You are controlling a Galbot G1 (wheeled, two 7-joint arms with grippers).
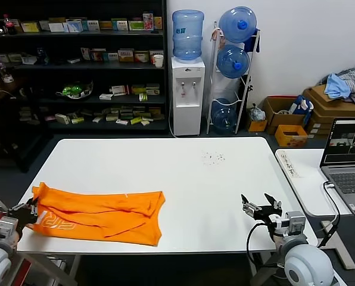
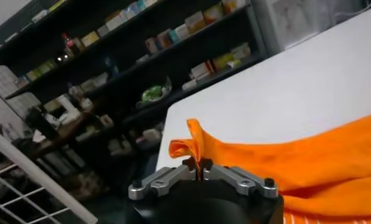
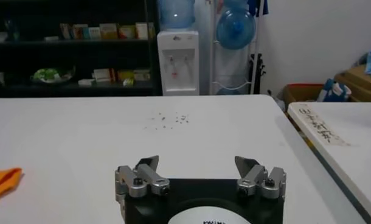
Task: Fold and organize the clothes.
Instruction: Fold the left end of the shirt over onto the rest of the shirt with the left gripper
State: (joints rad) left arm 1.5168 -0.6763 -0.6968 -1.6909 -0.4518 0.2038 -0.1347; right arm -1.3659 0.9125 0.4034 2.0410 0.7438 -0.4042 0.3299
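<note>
The orange T-shirt (image 1: 100, 213) lies folded lengthwise along the near left part of the white table (image 1: 183, 179), with white lettering showing near its left end. My left gripper (image 1: 30, 210) is at the shirt's left edge, shut on a pinch of orange cloth. In the left wrist view the cloth (image 2: 246, 159) rises in a small peak between the closed jaws of the left gripper (image 2: 198, 165). My right gripper (image 1: 261, 205) hovers over the near right of the table, open and empty, also seen as the right gripper (image 3: 197, 164). One orange corner (image 3: 2, 181) of the shirt shows in the right wrist view.
A second white table (image 1: 305, 185) with a laptop (image 1: 347, 158) stands to the right. Small dark specks (image 1: 213, 158) lie on the far part of the table. Shelves (image 1: 76, 65), a water dispenser (image 1: 187, 89) and cardboard boxes (image 1: 320, 107) stand behind.
</note>
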